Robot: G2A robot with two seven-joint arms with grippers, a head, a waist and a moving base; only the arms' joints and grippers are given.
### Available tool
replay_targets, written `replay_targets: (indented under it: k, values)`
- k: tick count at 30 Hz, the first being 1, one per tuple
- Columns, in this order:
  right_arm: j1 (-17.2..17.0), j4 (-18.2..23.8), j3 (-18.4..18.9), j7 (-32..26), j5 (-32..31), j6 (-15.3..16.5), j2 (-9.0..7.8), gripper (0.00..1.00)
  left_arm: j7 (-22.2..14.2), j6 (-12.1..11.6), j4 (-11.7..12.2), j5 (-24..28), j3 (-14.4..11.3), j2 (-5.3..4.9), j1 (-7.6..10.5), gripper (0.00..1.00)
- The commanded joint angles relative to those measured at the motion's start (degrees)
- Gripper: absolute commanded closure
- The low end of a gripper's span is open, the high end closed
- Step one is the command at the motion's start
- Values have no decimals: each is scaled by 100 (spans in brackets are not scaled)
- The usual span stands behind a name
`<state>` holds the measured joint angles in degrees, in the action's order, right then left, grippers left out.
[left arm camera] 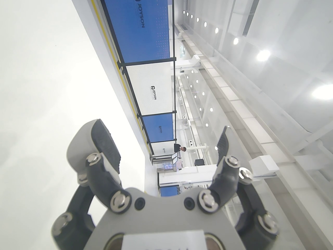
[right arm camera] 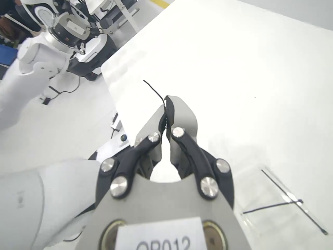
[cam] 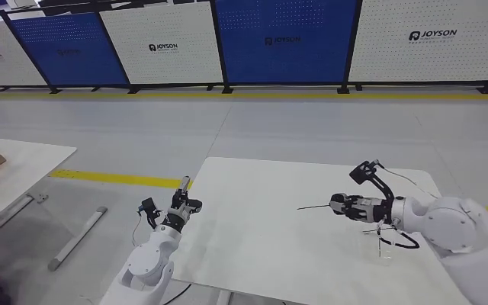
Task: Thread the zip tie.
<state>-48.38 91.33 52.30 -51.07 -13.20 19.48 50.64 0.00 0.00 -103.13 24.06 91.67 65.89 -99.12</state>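
Two robot arms at a smooth white table (cam: 252, 236), one pinching a thin black zip tie (right arm camera: 154, 91).
The right gripper (right arm camera: 166, 110), grey metal with black textured pads, reached in from the table's right side. Its jaws were pressed together on the zip tie, whose slim curved tail stuck out past the tips above the table. The left gripper (left arm camera: 164, 141) pointed level at the table's left edge, jaws wide apart and empty. Two more black ties (right arm camera: 283, 204) lay crossed on clear plastic near the right arm.
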Motion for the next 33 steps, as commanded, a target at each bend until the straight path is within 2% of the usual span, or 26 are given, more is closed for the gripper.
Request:
replay_targets:
  k: [1,6,9,23,29,33]
  values:
    - [21,227,-43,244,-340,0,-11,100,0,0,0,0,0,0,0,0]
    - [154,546,-266,457,-768,0,-87,100,0,0,0,0,0,0,0,0]
    - [354,291,-450,446,-560,0,-94,100,0,0,0,0,0,0,0,0]
    - [333,309,-447,497,-583,0,-92,100,0,0,0,0,0,0,0,0]
    - [354,713,-607,1145,-2154,0,-118,100,0,0,0,0,0,0,0,0]
    - [567,880,-1051,1127,-2764,0,-158,100,0,0,0,0,0,0,0,0]
